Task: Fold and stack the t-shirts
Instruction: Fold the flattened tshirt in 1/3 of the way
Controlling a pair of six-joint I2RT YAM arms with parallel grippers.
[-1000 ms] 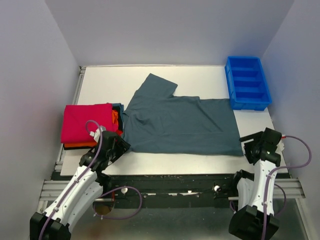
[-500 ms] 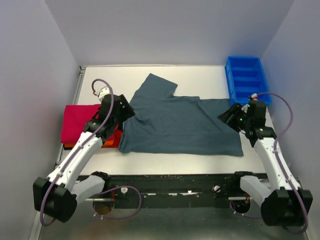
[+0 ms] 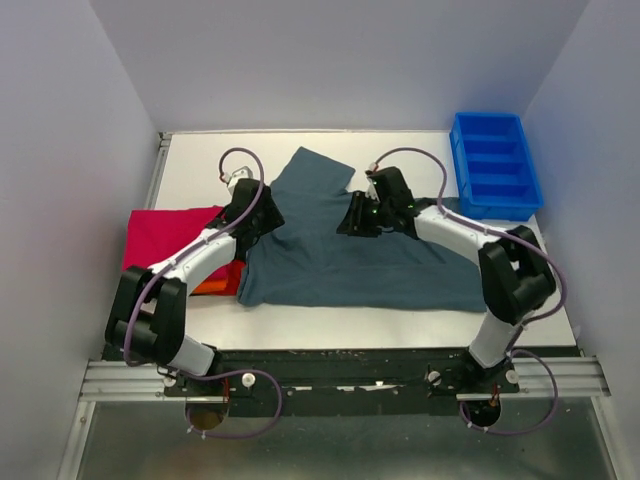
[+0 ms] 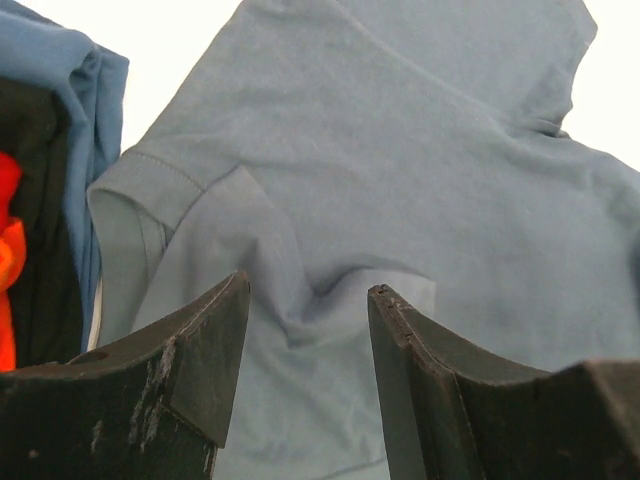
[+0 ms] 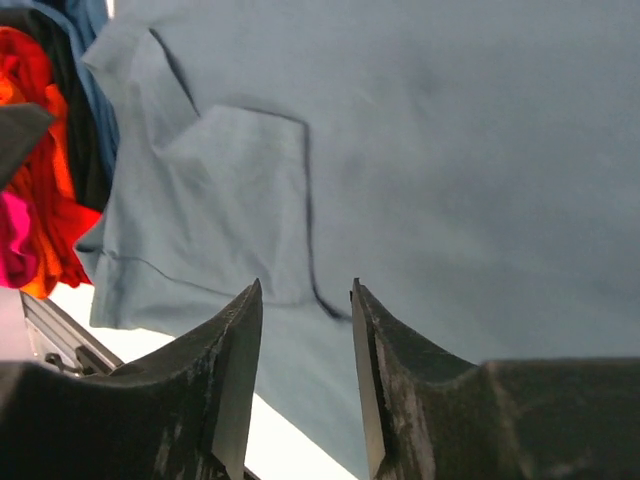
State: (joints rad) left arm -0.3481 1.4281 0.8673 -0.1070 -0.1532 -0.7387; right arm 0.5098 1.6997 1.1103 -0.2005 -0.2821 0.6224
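Grey-blue t-shirt [image 3: 380, 268] spread flat, orange t-shirt [image 3: 218, 284] mostly hidden

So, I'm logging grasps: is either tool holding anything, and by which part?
Nothing is held. The left tool and the right tool both stand open over the grey-blue t-shirt, with no cloth pinched.

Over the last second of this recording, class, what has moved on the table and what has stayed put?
Both arms swung from the near edge out over the grey-blue shirt. The left gripper now hangs open above the sleeve beside the crimson shirt, the right gripper open above the grey-blue shirt's middle. Neither holds cloth. The grey-blue shirt stays spread; the crimson shirt, orange shirt and blue tray have not shifted.
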